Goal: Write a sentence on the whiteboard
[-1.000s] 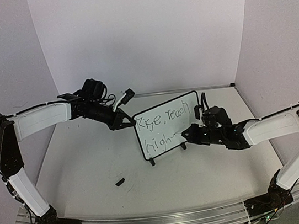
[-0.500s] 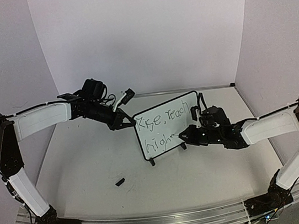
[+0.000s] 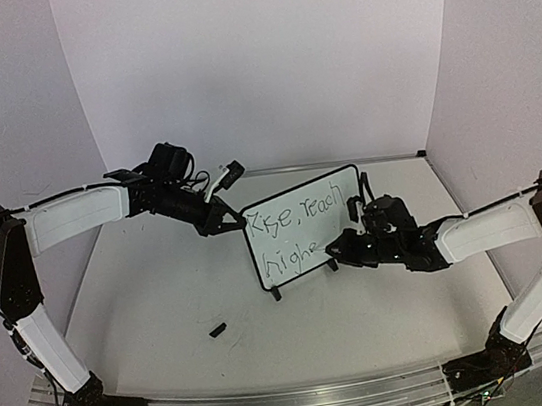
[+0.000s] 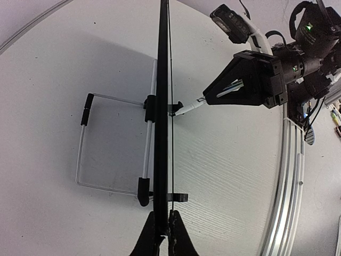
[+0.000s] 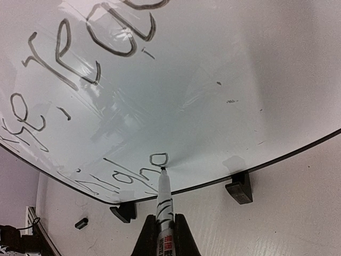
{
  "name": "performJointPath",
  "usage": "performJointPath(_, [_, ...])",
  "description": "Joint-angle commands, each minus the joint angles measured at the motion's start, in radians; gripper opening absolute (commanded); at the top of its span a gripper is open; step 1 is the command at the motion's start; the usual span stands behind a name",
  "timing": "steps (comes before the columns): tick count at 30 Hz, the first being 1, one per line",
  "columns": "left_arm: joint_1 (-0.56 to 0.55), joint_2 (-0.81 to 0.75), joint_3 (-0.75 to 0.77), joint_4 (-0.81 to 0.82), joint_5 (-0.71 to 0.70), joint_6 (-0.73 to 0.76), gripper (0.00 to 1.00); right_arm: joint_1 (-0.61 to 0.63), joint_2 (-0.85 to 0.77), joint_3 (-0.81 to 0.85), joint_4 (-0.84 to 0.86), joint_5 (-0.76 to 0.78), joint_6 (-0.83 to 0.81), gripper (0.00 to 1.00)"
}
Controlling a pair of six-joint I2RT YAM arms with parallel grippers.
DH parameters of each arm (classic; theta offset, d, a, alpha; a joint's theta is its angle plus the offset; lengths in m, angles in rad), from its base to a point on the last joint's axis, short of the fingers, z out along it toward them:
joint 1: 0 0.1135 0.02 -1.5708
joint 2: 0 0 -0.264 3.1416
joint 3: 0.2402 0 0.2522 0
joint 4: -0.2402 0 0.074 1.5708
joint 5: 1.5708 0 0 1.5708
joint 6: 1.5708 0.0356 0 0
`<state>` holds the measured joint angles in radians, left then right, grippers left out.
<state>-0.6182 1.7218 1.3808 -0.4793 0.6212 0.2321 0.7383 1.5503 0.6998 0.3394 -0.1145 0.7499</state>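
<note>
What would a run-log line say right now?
left gripper: shut on whiteboard | right gripper: shut on marker, tip touching whiteboard | sentence: second line unfinished

Small white rounded whiteboard (image 3: 340, 226) with a thin black frame; left gripper (image 3: 227, 223) on its top corner, right gripper (image 3: 335, 246) right beside the dark handwritten lettering (image 3: 320, 207).

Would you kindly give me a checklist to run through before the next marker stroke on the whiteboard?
1. Hold of the left gripper on the whiteboard edge: ok, shut on it.
2. Hold of the right gripper on the marker: ok, shut on it.
3. Marker tip touching the board at the last letter: ok.
4. Board feet down on the table: ok.
5. Bare board right of the tip for more letters: ok.
6. The sentence complete: not ok, second line reads only "highe".
</note>
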Motion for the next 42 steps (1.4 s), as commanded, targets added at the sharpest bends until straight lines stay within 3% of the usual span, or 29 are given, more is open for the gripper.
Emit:
performJointPath(1, [-0.022, 0.04, -0.019, -0.125, -0.052, 0.04, 0.0, -0.005, 0.021, 0.003, 0.001, 0.051, 0.009, 0.0])
performJointPath(25, [-0.023, 0.039, -0.017, -0.127, -0.052, 0.04, 0.0, -0.005, -0.121, -0.023, -0.019, 0.075, -0.022, 0.0])
performJointPath(42, [-0.024, 0.038, -0.019, -0.127, -0.052, 0.04, 0.0, -0.005, -0.046, 0.043, -0.015, 0.078, -0.034, 0.0])
